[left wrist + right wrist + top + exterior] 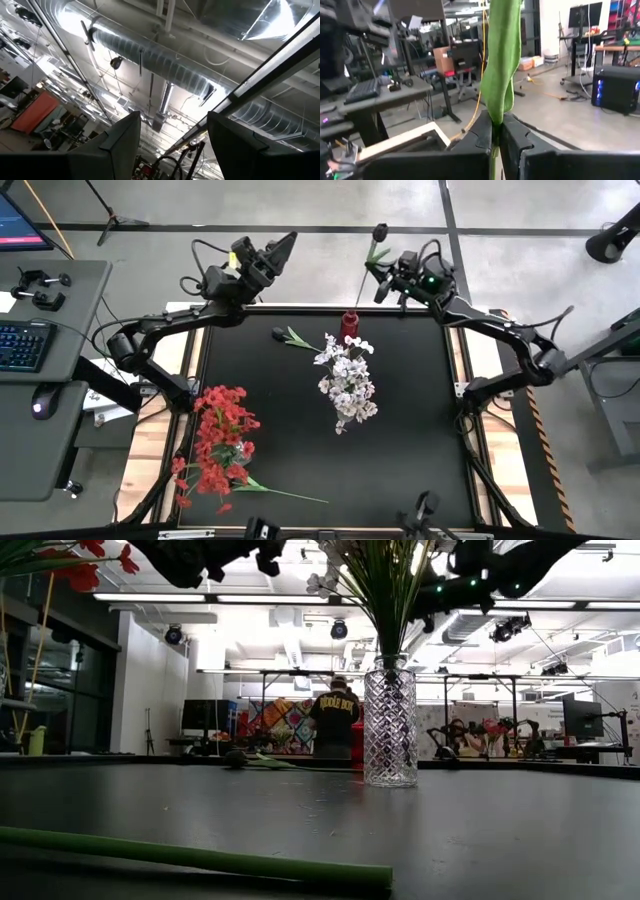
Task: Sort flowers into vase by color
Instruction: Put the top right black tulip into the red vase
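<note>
My right gripper [376, 280] is raised over the table's far edge and shut on a flower with a dark bloom [380, 229]. White flowers [348, 380] stand by their stems in a clear glass vase [390, 725] at mid-table. Red flowers [220, 442] sit in a cluster at the near left; some of their green stems are visible. A second dark flower [281, 334] lies on the table at the far side. My left gripper [172, 145] is open at the far left, pointing up at the ceiling, with nothing between its fingers. My right gripper pinches the flower's green stem, at a leaf [496, 117], between its two shut fingers. The fingers are level and lie across the stem. The flower is lifted, its bloom beyond the table's far edge and its lower end [354, 308] by a small red container.
A small red container [350, 325] stands at the far edge, behind the glass vase. A loose green stem [200, 858] lies along the near edge. A desk with a keyboard [22, 345] is off the table's left side. A person [333, 720] stands in the room beyond.
</note>
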